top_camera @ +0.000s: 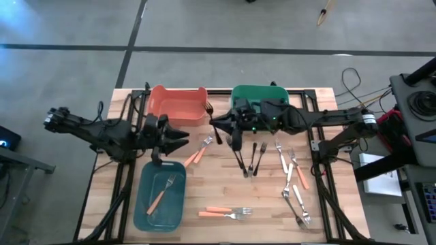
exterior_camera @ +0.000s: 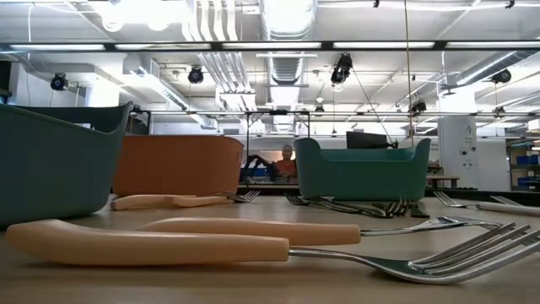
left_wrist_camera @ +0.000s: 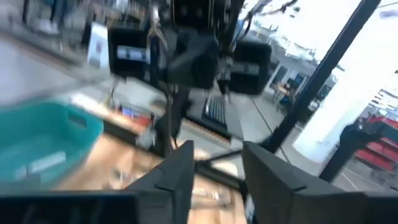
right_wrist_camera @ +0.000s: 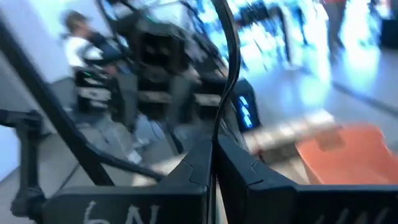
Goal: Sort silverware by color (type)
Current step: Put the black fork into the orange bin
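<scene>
Barely started, by the look of it. On the left, a teal bin holding just one orange-handled fork, so one piece sorted so far. Right above its back edge, the left gripper, fingers spread and nothing between them, same story in its own wrist view. Probably released over that bin, but only guessing. Behind it, the orange bin, nothing visible inside. Next over, two loose orange-handled forks lying crossed on the table, well within reach of that open claw. Then the right gripper, clenched tight, apparently pinching a black fork up beside the orange bin's right wall; in the right wrist view, a thin dark stem poking out from between the shut fingers. Not dropped anywhere yet. Down front, another orange-handled pair side by side. Past that, a little bunch of black utensils just in front of the green bin, contents hard to tell with the arm over it. Far right, a scatter of white-handled pieces with at least one orange handle mixed in, plus more silver-looking ones toward the front edge. Basically most of the pile still out on the wood, all three kinds left to go.
</scene>
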`<action>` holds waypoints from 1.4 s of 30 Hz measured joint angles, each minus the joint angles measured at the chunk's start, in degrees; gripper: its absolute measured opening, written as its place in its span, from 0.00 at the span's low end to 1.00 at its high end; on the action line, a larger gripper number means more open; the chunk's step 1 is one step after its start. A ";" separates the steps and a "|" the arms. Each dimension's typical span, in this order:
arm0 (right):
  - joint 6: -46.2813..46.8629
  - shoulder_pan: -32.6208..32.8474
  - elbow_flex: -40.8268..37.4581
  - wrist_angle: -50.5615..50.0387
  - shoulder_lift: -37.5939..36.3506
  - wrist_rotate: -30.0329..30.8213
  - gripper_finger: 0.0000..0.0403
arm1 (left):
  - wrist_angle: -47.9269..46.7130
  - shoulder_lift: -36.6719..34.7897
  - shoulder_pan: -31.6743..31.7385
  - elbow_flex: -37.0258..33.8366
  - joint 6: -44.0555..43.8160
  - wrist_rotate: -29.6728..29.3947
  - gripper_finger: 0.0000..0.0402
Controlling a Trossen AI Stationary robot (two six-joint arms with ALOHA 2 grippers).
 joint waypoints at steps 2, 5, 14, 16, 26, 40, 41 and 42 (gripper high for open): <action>-2.38 0.07 -0.14 3.33 0.89 -2.39 0.02 | 4.87 1.36 0.02 0.00 4.14 -0.57 0.38; -3.85 0.08 -0.18 7.09 2.04 -5.36 0.02 | 9.97 3.65 0.02 0.00 7.77 -0.78 0.44; -4.80 0.40 0.17 9.80 4.11 -11.62 0.02 | 15.65 7.36 0.14 -0.02 9.79 -6.50 0.45; -4.84 0.47 0.17 10.55 4.00 -11.64 0.02 | 15.69 7.35 0.42 -0.02 9.92 -7.50 0.45; -5.53 0.44 -0.45 10.24 4.00 -11.62 0.02 | 18.18 9.02 2.34 0.20 9.67 -4.50 0.45; -6.62 0.44 -0.53 7.97 4.00 -11.62 0.02 | 29.01 14.59 3.48 0.30 8.17 -2.34 0.45; -6.83 0.44 -0.53 7.63 4.00 -11.61 0.02 | 29.04 14.61 3.50 0.30 8.14 -2.34 0.44; -7.00 0.44 -0.55 7.34 4.00 -11.61 0.02 | 29.04 14.61 3.55 0.30 8.14 -2.34 0.44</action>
